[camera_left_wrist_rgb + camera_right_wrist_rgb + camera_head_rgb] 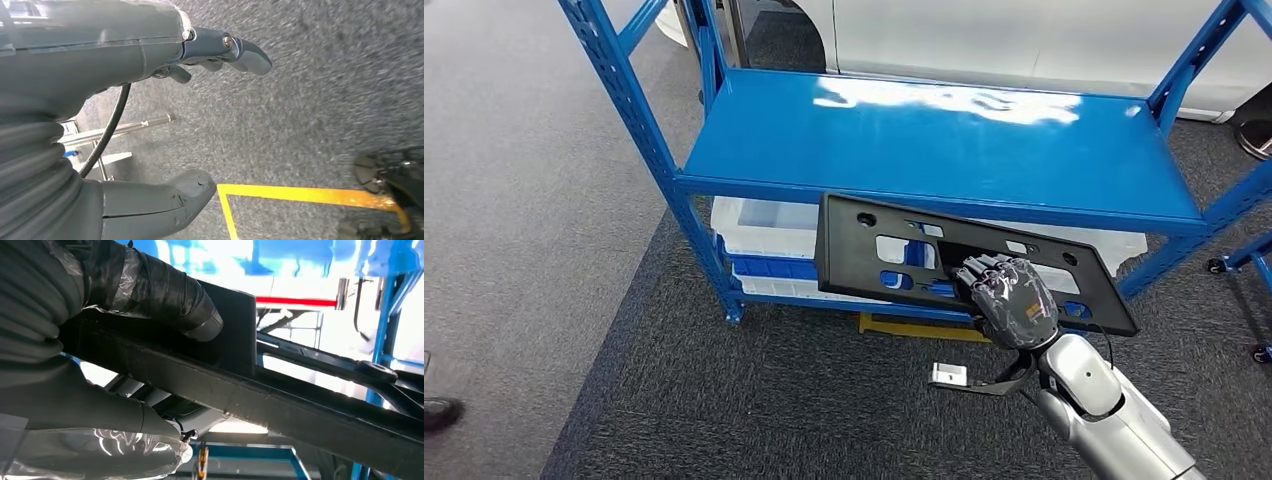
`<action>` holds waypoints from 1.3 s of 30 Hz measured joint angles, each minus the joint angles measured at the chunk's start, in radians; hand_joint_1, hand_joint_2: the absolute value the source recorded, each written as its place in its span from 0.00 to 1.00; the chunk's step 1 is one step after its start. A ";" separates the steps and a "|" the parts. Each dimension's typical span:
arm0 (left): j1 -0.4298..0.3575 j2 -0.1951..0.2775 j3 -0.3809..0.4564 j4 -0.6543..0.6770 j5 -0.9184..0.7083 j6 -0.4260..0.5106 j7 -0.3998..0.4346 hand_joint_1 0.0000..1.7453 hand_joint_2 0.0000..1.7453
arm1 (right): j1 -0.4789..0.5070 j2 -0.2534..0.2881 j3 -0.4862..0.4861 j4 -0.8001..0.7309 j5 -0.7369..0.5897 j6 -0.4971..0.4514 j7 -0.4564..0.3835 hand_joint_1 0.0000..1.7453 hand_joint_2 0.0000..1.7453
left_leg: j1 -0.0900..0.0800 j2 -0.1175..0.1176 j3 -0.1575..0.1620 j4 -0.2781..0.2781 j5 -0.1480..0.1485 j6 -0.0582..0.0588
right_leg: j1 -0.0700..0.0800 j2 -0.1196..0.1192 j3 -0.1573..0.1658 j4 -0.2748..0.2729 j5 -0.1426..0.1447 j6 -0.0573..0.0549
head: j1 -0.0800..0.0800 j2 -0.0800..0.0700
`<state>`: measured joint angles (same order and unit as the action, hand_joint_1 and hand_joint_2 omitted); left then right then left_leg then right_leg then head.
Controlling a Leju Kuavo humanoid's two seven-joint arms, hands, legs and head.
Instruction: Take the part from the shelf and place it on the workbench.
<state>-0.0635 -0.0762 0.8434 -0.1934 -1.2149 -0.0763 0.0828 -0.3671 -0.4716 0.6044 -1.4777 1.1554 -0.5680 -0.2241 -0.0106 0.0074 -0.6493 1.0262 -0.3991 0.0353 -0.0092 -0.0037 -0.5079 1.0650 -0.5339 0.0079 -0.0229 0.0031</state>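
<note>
Head view, part: the black plastic part (894, 255), a long flat panel with cut-outs, is off the blue shelf (944, 140) and hangs in the air in front of its edge, above the carpet.
Head view, right hand: the right hand (1012, 300) grips the part at its lower edge, fingers (984, 272) curled over the face. The grip sits near the panel's middle, so similar lengths reach out to both sides of the fingers; I judge it could sag or twist there.
Head view, beyond the fingers: white bins (759, 235) sit on the lower shelf behind the part.
Left wrist view, left hand: the left hand (150, 125) hangs over the grey floor with a yellow line (300, 194); thumb and fingers (245, 52) are apart and hold nothing, likely idle since one hand carries the load.
Right wrist view, grip: the taped thumb (165, 295) lies on one face of the part (300, 405), the fingers (90, 407) on the other, clamping the rim between them.
Stage: lifted clear, I judge; the surface is still to be reached.
</note>
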 joint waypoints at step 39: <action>0.002 0.010 0.002 0.000 -0.003 0.000 -0.009 0.00 1.00 | -0.049 0.008 0.009 0.014 -0.046 0.050 -0.018 1.00 1.00 | 0.016 -0.018 -0.048 0.244 -0.195 -0.045 | -0.017 -0.021 -0.076 -0.036 0.060 -0.022 | -0.009 0.000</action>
<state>-0.0612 -0.0660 0.8456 -0.1934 -1.2176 -0.0763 0.0737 -0.4157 -0.4631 0.6132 -1.4639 1.1093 -0.5177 -0.2423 0.0053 -0.0107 -0.6971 1.2698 -0.5943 -0.0093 -0.0257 -0.0244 -0.5841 1.0285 -0.4737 -0.0143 -0.0315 0.0030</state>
